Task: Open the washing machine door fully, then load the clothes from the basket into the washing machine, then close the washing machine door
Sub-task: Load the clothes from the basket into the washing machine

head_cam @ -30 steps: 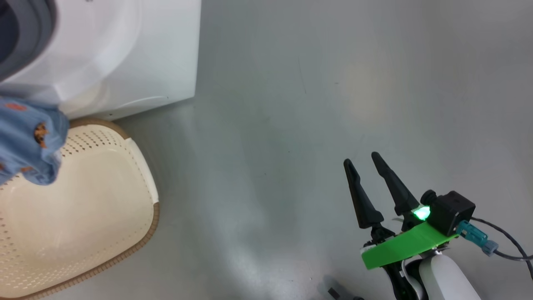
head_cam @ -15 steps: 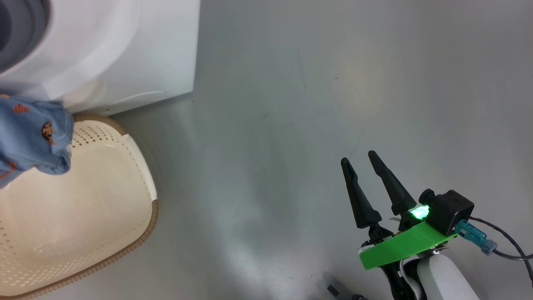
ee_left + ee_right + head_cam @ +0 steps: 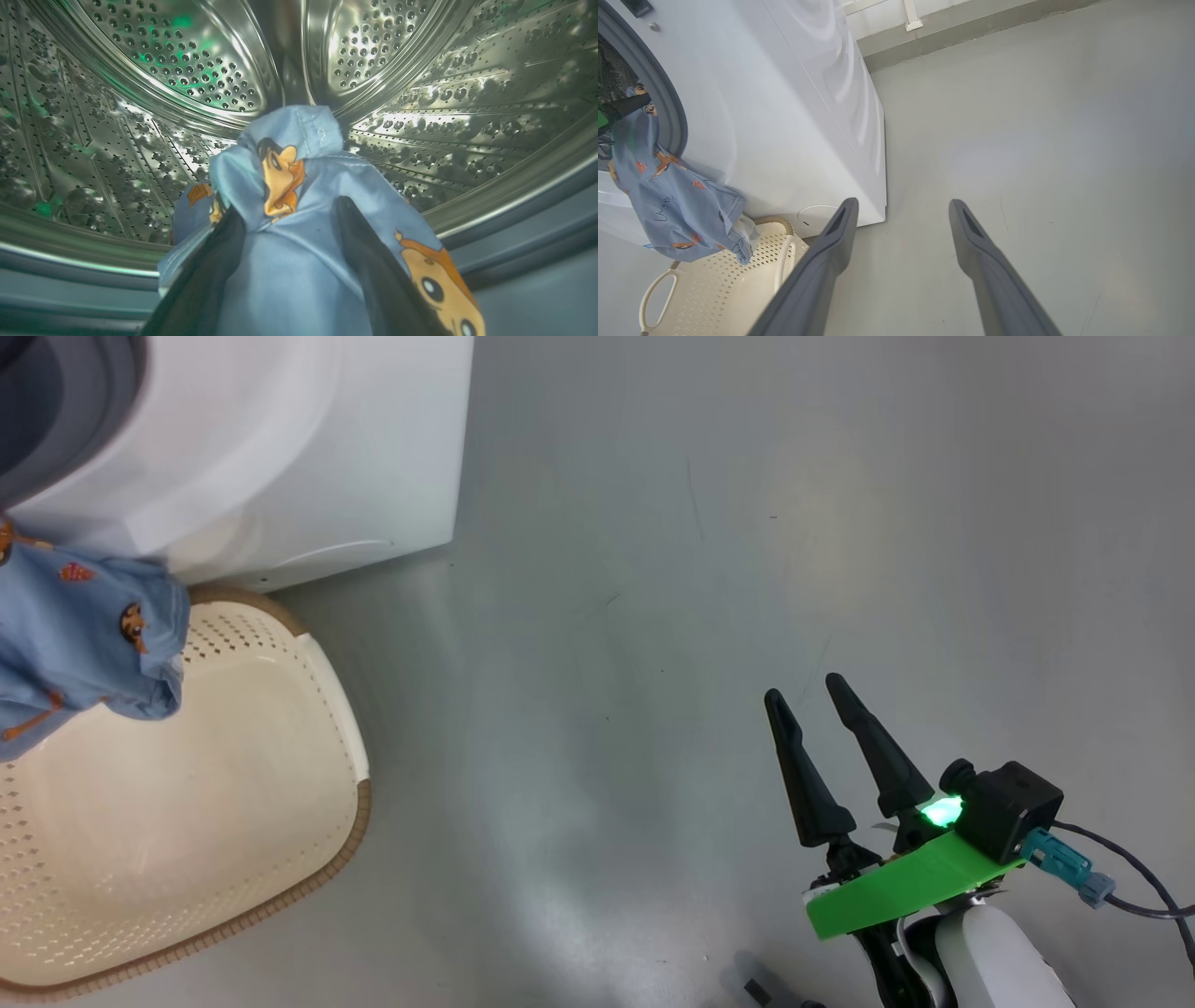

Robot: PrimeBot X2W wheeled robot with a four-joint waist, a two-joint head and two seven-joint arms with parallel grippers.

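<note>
Clothes (image 3: 299,280) are seen bunched between and beneath the fingers (image 3: 369,270) of the left gripper (image 3: 289,210). Its jaws are spread wide, so the bundle is judged to be let go rather than pinched, though cloth is lying against both fingers. Just beyond, the grey gasket (image 3: 528,224) is crossed by the fabric, and the top of the bundle is set at the mouth of the steel drum (image 3: 177,60). In the right wrist view a large part of the garment is shown hanging outside, down the white front of the washing machine (image 3: 794,116) and over the basket (image 3: 738,289). The loading step is therefore judged only half done. It is best finished by the left gripper being drawn back slowly, so that the cloth is not dragged out on the fingers. The hanging tail is then to be gripped low, carried deep into the drum and released well past the gasket, so that nothing is left across the rim when the machine is closed. Farther off, the right gripper (image 3: 805,688) is held unclenched and empty above the grey floor (image 3: 747,523), well apart from the basket.
</note>
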